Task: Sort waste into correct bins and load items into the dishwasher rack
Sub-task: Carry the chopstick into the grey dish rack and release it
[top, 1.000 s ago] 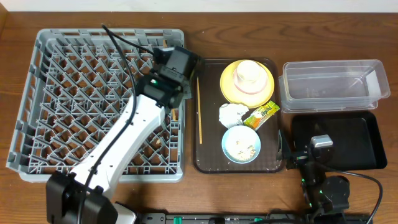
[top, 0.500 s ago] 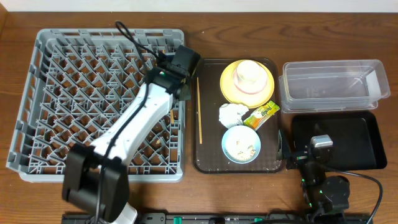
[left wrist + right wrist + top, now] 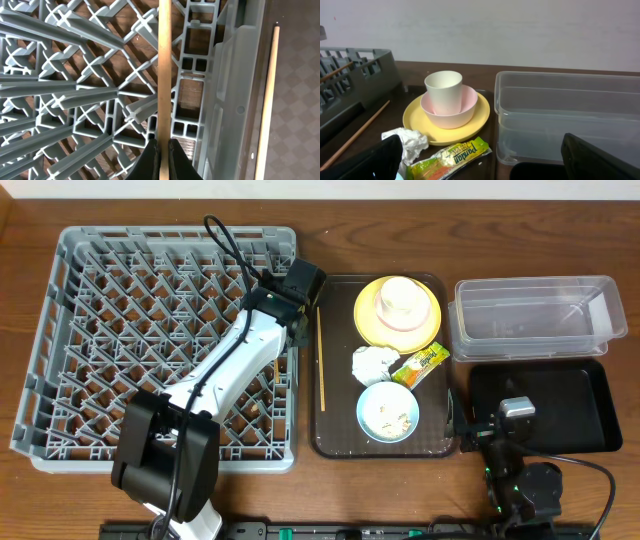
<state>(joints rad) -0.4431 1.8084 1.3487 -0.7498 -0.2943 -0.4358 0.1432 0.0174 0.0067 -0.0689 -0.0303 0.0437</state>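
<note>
Pinching chopstick (image 3: 164,60), left end effector (image 3: 163,146) over rack (image 3: 222,100) edge.

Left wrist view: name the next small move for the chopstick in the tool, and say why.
Probably lower the left tool a little and open it. It is shut on one chopstick, which lies over the dishwasher rack just inside its wall, so releasing should drop it onto the grid. The other chopstick waits on the brown tray.
</note>
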